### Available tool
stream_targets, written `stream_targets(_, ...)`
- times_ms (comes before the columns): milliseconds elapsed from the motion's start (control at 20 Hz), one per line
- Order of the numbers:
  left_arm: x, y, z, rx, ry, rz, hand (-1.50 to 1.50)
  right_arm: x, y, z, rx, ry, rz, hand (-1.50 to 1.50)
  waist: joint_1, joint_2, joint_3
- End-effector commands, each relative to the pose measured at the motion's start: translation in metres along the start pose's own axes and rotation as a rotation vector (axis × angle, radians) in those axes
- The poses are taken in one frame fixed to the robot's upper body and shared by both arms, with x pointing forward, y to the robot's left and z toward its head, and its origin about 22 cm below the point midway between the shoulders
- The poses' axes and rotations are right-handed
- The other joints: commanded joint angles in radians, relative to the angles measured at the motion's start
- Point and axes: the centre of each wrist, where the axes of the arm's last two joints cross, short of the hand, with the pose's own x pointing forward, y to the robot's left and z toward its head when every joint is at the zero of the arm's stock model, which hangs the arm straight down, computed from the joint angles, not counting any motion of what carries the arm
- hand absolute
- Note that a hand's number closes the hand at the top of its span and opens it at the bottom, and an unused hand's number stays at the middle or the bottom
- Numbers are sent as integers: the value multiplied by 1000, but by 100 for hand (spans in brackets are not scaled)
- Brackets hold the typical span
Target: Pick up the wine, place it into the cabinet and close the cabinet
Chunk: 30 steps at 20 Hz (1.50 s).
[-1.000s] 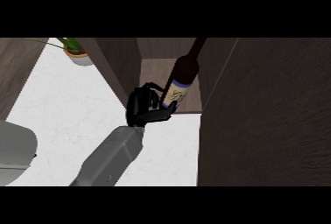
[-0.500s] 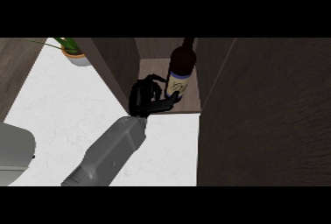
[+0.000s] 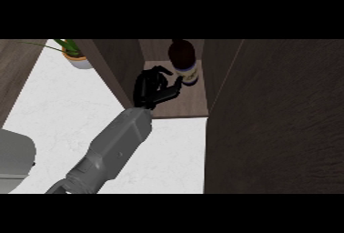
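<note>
The wine bottle [image 3: 183, 61], dark with a pale label, is tilted toward the camera over the shelf inside the open cabinet [image 3: 188, 107]. My left hand [image 3: 154, 86] reaches in from the lower left and sits against the bottle's left side. Its fingers curl beside the label and its thumb touches the bottle low down. The bottle's base is partly hidden behind the hand. My right hand does not show.
A wide dark wooden panel [image 3: 275, 118] fills the right side. The cabinet's left wall [image 3: 118, 68] stands close to my wrist. A potted plant [image 3: 75, 57] sits on the white counter [image 3: 60, 109] at the far left. A grey object [image 3: 13, 154] lies at the lower left edge.
The bottle changed its tilt and moved deeper into the cabinet, with my left hand moving in along with it.
</note>
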Motion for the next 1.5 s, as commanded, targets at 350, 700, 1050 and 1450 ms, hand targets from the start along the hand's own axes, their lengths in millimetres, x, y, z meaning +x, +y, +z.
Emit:
stream_targets(350, 1, 12, -10, 72, 60, -67, 150, 6, 8, 0, 32, -17, -1, -150, -10, 4, 0)
stream_targets(700, -14, 33, 2, 160, -4, -29, 150, -2, 6, 3, 26, -2, -1, -150, -29, 10, -1)
stream_targets(1050, -5, 30, -8, 119, -118, -47, -150, 6, 7, 9, 8, 2, 16, -150, -1, 2, 0)
stream_targets(1450, -4, 38, -3, 71, -205, -39, -150, 2, -10, 21, 0, -6, 30, -150, 26, -9, 1)
